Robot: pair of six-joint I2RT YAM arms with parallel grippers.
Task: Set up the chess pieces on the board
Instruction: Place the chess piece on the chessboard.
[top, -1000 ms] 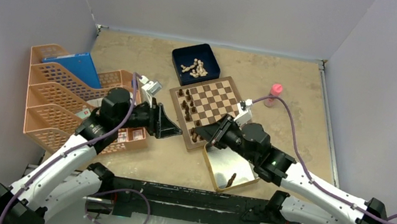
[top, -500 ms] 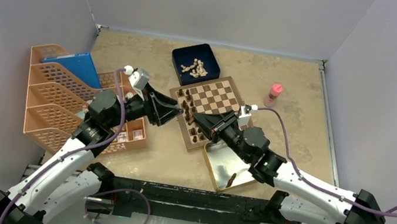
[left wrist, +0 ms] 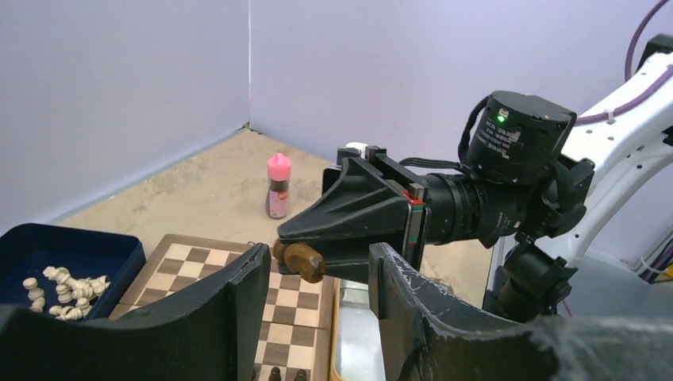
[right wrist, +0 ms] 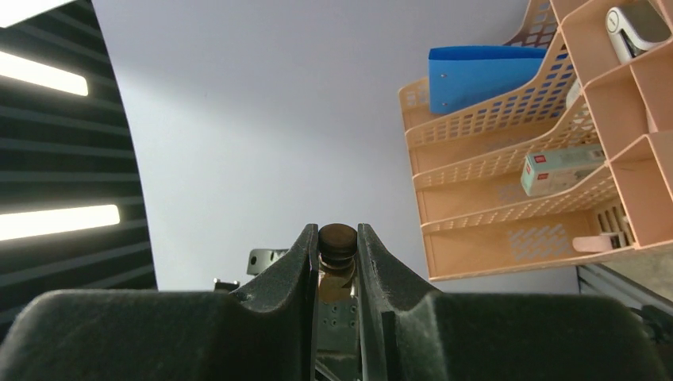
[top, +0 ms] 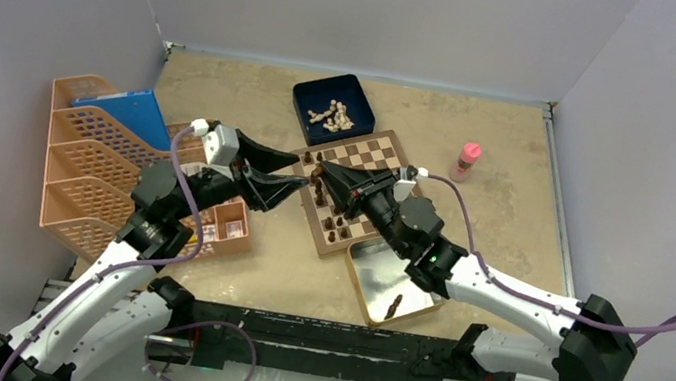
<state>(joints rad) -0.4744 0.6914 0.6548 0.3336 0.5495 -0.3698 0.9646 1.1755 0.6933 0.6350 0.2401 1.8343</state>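
1. Pale lilac walls close in a beige, stone-patterned table, with both arms reaching toward its middle.
2. Right gripper: clenched on a dark brown chess piece, whose round end pokes out past the fingertips (the right wrist view shows it pinched squarely between both fingers).
3. Left gripper: released, fingers spread and nothing between the pads. In the left wrist view the held piece shows in the gap between the two fingers, but I cannot tell whether it lies inside that gap or just beyond it.
4. From above, the two grippers meet nearly tip to tip, raised over the left edge of the board.
5. Other dark chessmen stand on the board in rows along its left side; the remaining squares are bare.
6. Just near of the board lies a shiny silver tin with one dark piece in it.
7. Touching the far corner of the board, a dark blue box holds pale cream chessmen.
8. A small pink bottle stands to the right of the board.
9. At the left of the table sit orange mesh file trays with a blue folder in the far slot.
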